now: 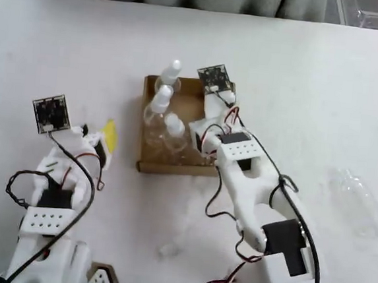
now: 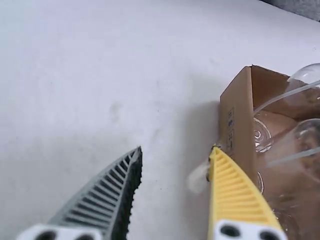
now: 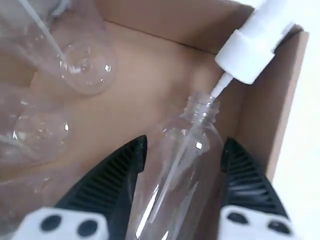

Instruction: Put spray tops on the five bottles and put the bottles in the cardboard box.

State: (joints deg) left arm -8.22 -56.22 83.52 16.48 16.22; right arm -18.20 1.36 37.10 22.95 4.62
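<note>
The cardboard box (image 1: 148, 166) stands mid-table with three clear bottles (image 1: 164, 106) upright inside, each with a white spray top. My right gripper (image 3: 183, 145) is down in the box's right side (image 1: 207, 126), shut on a fourth clear bottle (image 3: 182, 170). Its white spray top (image 3: 252, 42) is tilted off the neck, with the tube still inside the bottle. My left gripper (image 2: 176, 150) hovers open over bare table just left of the box (image 2: 235, 120), with nothing between its grey and yellow fingers. It also shows in the high view (image 1: 103, 140).
Another clear bottle (image 1: 362, 203) lies on its side at the table's right. A small translucent piece (image 1: 166, 250) rests on the table in front of the box. The three upright bottles' bases (image 3: 85, 65) crowd the box floor (image 3: 150, 90).
</note>
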